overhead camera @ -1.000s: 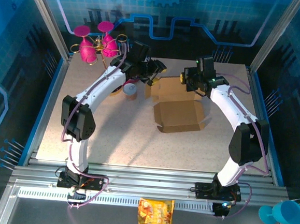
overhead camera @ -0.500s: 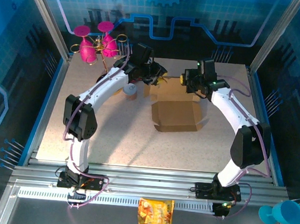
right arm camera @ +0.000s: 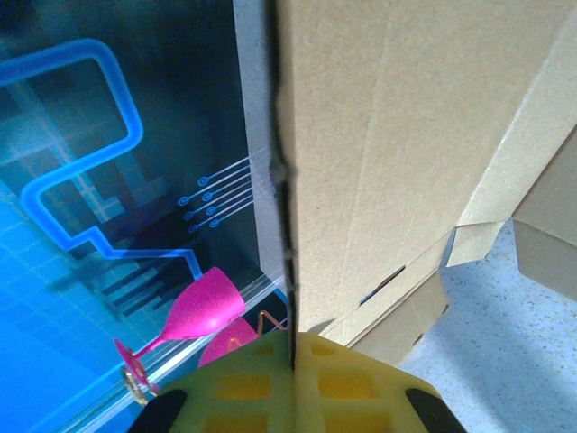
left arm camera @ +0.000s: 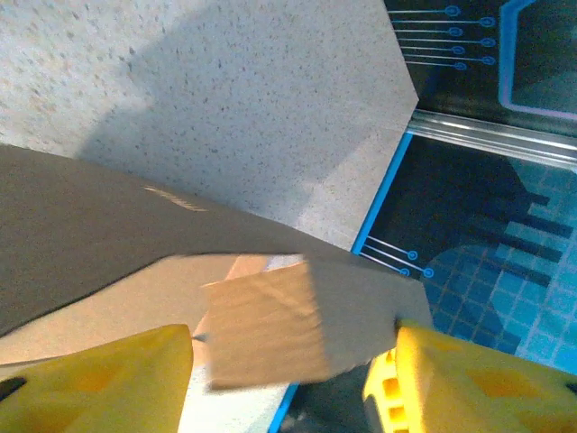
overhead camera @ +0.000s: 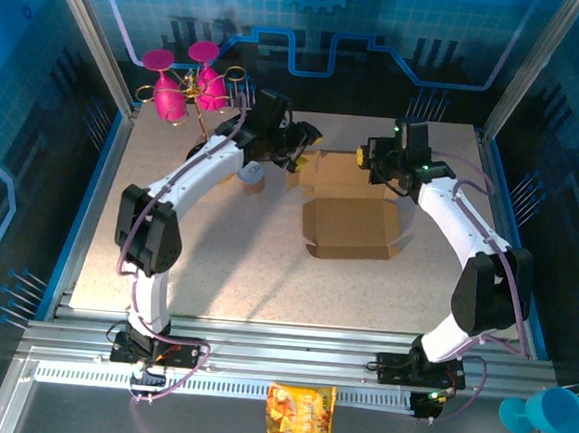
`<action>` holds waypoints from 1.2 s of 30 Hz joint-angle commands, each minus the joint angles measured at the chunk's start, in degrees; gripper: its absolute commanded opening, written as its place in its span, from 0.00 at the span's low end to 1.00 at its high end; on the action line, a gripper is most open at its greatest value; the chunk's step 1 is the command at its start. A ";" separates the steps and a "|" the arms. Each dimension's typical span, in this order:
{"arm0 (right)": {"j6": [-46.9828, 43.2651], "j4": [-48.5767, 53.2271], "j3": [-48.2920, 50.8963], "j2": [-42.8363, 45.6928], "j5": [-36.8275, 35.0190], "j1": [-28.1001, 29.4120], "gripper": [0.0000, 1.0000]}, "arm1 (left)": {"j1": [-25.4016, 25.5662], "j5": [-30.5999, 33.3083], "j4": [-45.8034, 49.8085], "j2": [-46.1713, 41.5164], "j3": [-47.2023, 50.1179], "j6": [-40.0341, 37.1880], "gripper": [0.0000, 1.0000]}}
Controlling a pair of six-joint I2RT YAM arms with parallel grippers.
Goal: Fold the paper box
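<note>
Paper box (overhead camera: pixel 349 226) lies in the middle of the table (overhead camera: pixel 216 261), its far panel raised. Right gripper (right arm camera: pixel 291 347) is clamped on that panel's edge; left gripper (left arm camera: pixel 288 361) stands open astride a corner flap. Light, stiff cardboard, probably springy at creases: grip edges near folds

paper box (overhead camera: pixel 349 229): matt brown cardboard; table (overhead camera: pixel 216 256): matt, speckled; fingers (right arm camera: pixel 242 383): ribbed yellow plastic.
</note>
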State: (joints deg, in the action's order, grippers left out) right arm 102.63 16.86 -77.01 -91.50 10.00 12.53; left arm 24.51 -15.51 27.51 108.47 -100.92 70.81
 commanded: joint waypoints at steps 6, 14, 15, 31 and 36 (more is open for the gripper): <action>0.84 5.67 -0.64 4.49 7.55 -5.76 0.00 | -5.86 0.85 -6.78 -24.33 31.40 -10.07 0.29; 1.91 14.30 -6.23 7.06 9.60 -8.02 0.00 | -5.18 -2.68 -31.95 -19.71 47.44 -5.46 0.08; 2.22 14.82 -6.55 7.50 9.56 -8.03 0.00 | -5.01 -2.90 -34.06 -18.65 47.56 -5.03 0.11; 6.30 18.07 -10.80 9.83 13.06 -9.96 0.00 | -1.01 -5.44 -72.17 3.11 43.68 9.79 0.44; 6.95 17.28 -10.10 9.70 13.45 -9.98 0.00 | -0.14 -6.73 -71.93 5.34 40.40 9.10 0.46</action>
State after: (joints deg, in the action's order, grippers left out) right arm 108.16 33.63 -85.91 -82.11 21.76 3.29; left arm 23.79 -20.45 -39.38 113.40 -57.95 79.44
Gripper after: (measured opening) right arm 0.055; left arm 0.460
